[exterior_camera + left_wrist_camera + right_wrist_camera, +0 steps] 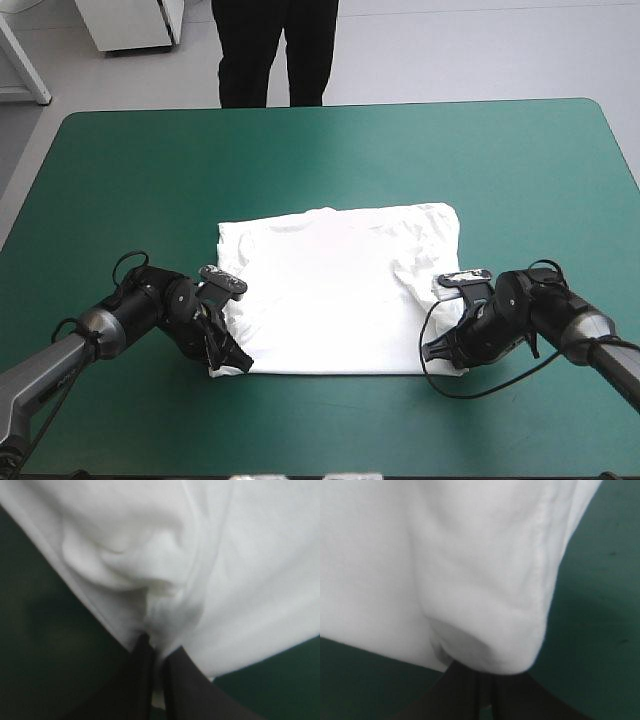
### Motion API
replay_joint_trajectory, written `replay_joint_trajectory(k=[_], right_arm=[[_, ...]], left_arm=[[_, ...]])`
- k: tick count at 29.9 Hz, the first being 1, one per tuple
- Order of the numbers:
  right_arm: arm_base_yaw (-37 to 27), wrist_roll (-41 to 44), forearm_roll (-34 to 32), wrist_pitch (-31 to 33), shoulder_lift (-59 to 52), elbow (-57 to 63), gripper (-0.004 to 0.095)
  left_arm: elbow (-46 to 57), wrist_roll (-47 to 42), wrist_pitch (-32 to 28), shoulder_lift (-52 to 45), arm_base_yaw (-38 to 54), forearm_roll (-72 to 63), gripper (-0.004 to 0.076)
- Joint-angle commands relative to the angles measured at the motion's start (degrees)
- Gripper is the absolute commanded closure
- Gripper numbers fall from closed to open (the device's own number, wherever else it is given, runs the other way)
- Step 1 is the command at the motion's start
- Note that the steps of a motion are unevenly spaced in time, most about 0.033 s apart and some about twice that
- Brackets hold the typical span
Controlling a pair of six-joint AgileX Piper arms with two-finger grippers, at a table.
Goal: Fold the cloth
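Both arms low, reaching inward; left gripper [228,358] jaws all but closed, right gripper [440,354] jaws same.

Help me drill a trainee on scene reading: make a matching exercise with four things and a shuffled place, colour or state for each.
Things:
1. T-shirt
2. left gripper
3. right gripper
4. table

Descriptions:
A. shut on the T-shirt's near right corner
B. covered in teal-green
C. white, lying flat mid-table
D. shut on the T-shirt's near left corner

Pairs: 1-C, 2-D, 3-A, 4-B
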Motion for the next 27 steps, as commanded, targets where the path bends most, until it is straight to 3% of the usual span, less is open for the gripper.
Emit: replay_joint_trajectory(k=[1, 8, 17, 21, 27], right_arm=[[0.12, 0.51, 0.86, 2.59, -5.14, -1.76, 0.0925], [0.12, 2.50, -0.11, 9.24, -11.92, -6.59, 0.0925], [0.12, 3.76, -0.11, 13.17, -15.62, -14.93, 0.0925], [0.12, 3.76, -0.99, 13.03, -15.62, -19.09, 0.0925], [0.12, 6.84, -8.96, 9.38, -15.52, -23.44, 0.0925]], left_arm=[[-0.45, -0.64, 5.23, -3.08, -1.17, -5.38, 0.0719], [-3.39, -2.05, 9.88, -11.74, -1.17, -5.24, 0.0727], [-12.93, -2.42, 14.42, -17.65, -1.17, -4.88, 0.0729], [-17.49, -2.42, 14.43, -17.65, -1.17, -4.05, 0.0729], [-20.94, -4.71, 12.36, -17.65, -1.17, 1.37, 0.0729]])
